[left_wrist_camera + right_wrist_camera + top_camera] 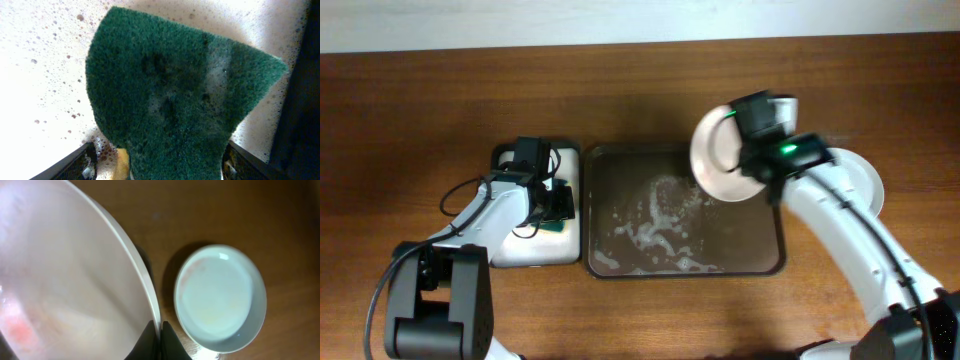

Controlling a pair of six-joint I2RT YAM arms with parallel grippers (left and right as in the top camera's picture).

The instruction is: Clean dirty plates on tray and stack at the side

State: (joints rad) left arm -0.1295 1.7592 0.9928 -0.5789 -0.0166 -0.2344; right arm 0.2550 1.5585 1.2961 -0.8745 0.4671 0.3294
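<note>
Pink-white plate (720, 160), smear faintly showing, pinched by right gripper (161, 340) over tray (680, 274); green plate (220, 297) set aside; sponge (175, 100) between left gripper's open jaws; third plate unseen.

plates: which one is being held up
The white-pink plate, pinched at its rim by the right gripper over the tray; the pale green plate lies flat on the table.
</note>
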